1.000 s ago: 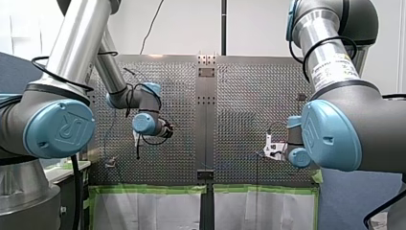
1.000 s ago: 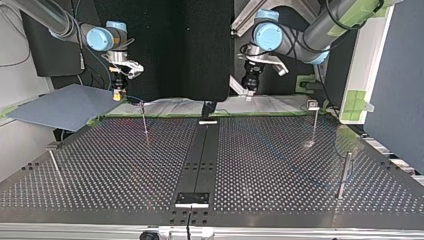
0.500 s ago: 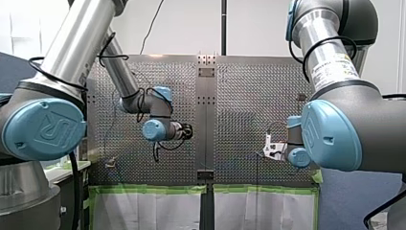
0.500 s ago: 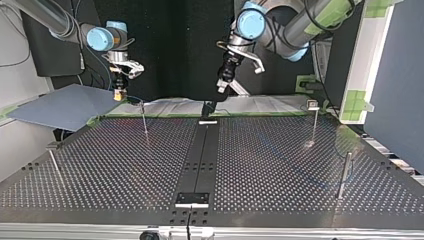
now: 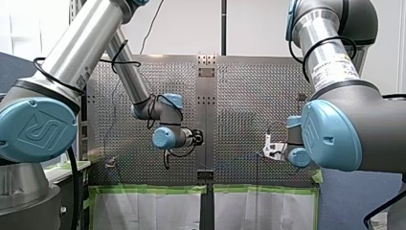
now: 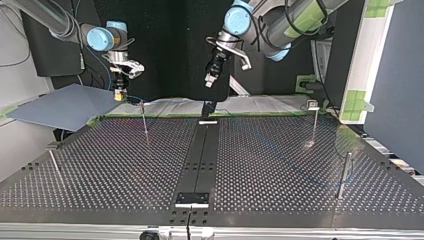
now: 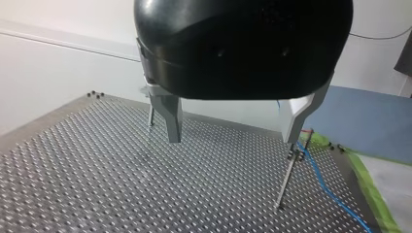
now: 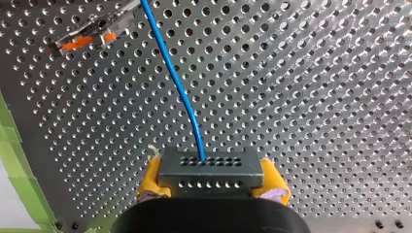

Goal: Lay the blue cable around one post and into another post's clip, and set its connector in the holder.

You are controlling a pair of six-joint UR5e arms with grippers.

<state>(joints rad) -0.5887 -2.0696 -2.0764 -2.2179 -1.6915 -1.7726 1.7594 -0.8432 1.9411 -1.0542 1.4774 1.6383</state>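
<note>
My right gripper (image 6: 118, 95), top view's upper left, clamps grey perforated connector block (image 8: 209, 167) trailing thin blue cable (image 8: 177, 82) | my left gripper (image 7: 231, 138) gapes wide, empty | routing, clipping, seating apparently all ahead.

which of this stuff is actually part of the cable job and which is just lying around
For the job:
blue cable
connector, clamped in my right gripper
my left gripper, open, empty
post by my right gripper
clip-topped post

Just there:
blue-grey sheet beside the table
green tape
white cloth
</note>
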